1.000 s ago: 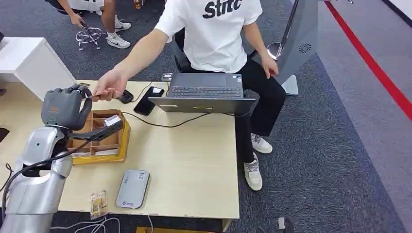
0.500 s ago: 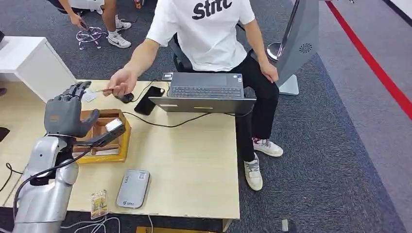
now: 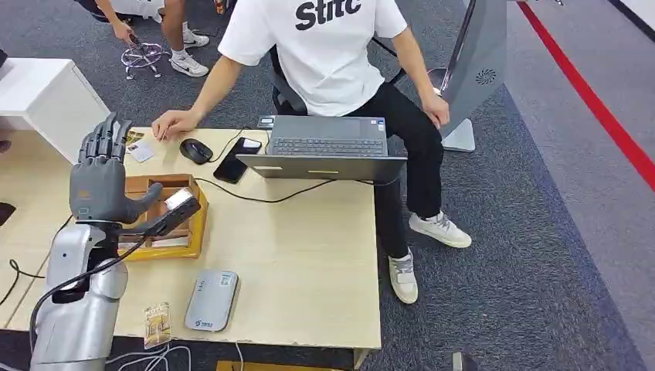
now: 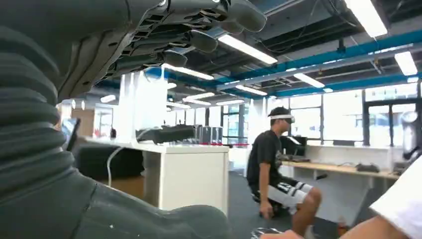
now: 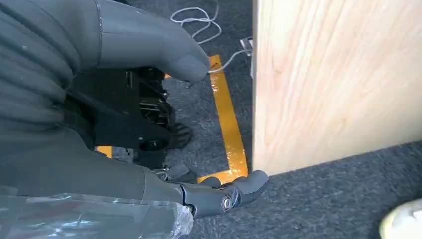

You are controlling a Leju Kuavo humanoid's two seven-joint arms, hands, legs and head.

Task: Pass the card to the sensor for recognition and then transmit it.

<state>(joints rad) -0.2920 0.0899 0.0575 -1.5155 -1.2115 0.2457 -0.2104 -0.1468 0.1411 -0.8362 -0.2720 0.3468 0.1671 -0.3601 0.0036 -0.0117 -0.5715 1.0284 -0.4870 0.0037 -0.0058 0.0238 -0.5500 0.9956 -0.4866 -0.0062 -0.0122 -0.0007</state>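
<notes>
My left hand (image 3: 99,176) is raised above the wooden tray (image 3: 193,228), its fingers (image 4: 199,37) straight and spread, and it holds nothing. A white card (image 3: 141,152) lies on the table's far left part, just beyond that hand. A person's hand (image 3: 176,124) holds another thin card at the table's far edge beside the white card. The grey sensor box (image 3: 211,301) lies near the table's front edge, with a small packet (image 3: 157,325) to its left. My right hand (image 5: 59,99) hangs beside the table's wooden side (image 5: 333,79), thumb and fingers apart, empty.
A seated person in a white shirt (image 3: 332,46) is behind an open laptop (image 3: 328,147). A phone (image 3: 235,161), a mouse (image 3: 195,151) and a cable lie near it. A white cabinet (image 3: 46,97) stands at the far left. Bare tabletop (image 3: 309,255) lies to the right.
The person drew the card away from my left hand and still holds it. My left hand's fingers uncurled and now point upward.
</notes>
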